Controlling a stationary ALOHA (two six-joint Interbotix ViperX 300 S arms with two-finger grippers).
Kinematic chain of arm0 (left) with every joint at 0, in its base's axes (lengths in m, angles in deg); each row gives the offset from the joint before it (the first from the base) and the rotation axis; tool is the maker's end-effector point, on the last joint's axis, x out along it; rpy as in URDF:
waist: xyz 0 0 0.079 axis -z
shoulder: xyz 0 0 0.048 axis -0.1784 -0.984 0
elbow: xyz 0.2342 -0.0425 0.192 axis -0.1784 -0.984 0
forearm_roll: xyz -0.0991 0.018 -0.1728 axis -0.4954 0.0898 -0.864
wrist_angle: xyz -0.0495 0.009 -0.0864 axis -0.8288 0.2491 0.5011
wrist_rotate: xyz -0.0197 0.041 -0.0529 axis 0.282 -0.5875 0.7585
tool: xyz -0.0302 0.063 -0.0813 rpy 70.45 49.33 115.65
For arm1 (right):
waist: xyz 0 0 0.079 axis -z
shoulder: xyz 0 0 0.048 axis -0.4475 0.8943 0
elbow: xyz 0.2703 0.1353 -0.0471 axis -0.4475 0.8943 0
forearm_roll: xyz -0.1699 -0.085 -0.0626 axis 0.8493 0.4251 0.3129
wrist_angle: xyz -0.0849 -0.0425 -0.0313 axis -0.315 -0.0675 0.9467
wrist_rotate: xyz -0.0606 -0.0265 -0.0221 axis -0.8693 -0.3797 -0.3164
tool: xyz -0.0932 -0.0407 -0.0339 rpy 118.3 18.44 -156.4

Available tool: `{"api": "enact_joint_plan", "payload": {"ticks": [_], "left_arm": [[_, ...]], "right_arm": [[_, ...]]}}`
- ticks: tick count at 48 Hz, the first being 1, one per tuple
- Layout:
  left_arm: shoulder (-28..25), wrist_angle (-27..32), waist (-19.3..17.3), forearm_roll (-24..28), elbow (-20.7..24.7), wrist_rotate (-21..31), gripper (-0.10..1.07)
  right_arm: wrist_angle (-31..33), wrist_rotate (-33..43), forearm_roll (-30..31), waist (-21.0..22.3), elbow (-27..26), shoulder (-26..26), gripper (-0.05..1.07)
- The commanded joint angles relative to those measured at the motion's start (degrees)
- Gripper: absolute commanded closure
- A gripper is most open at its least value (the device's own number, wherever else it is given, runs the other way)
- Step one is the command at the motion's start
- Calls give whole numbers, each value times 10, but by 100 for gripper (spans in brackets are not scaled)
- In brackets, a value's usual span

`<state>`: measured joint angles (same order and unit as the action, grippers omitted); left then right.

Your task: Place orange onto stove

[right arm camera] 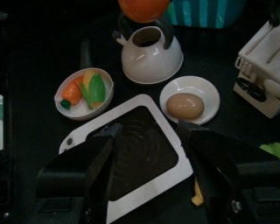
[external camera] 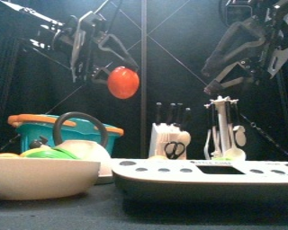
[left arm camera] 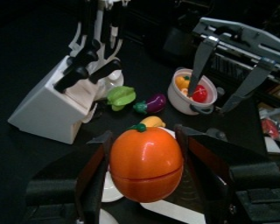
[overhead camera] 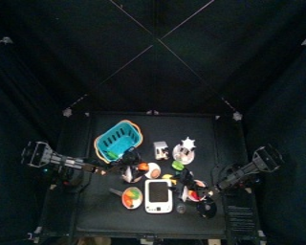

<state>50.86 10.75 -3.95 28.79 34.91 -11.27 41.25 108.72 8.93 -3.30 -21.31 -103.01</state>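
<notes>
While the left tool (left arm camera: 146, 166) is squeezed shut on the orange (external camera: 122, 83) high in the air, the stove (external camera: 207, 176) sits bare on the worktop (overhead camera: 98, 215) — lowering and letting go are left. The right tool (right arm camera: 140, 171) hangs wide open, holding nothing.

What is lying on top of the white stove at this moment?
Nothing lies on the stove; the right wrist view shows its dark top bare. The orange is gripped by the left gripper, in the air.

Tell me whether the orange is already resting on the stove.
No. In the front view the orange hangs in the air in the left pincer, well above the stove.
</notes>
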Motion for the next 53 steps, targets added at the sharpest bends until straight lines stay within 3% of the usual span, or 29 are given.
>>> {"api": "enact_joint_plan", "payload": {"ticks": [1, 13, 26, 38, 53], "left_arm": [[-4, -5, 1, 3, 25, -1, 46], [-46, -33, 12, -4, 64, 3, 46], [-119, -163, 70, 2, 105, 37, 46], [-142, -157, 91, 60, 98, 70, 46], [-196, -142, 126, 98, 102, 82, 46]], "right_arm": [[4, -1, -5, -9, -10, -8, 14], [32, -5, 4, -17, -9, -9, 14], [112, -8, 29, -44, -5, -4, 14], [142, -7, 14, -76, -7, 10, 14], [142, -8, -35, -77, -16, 54, 14]]}}
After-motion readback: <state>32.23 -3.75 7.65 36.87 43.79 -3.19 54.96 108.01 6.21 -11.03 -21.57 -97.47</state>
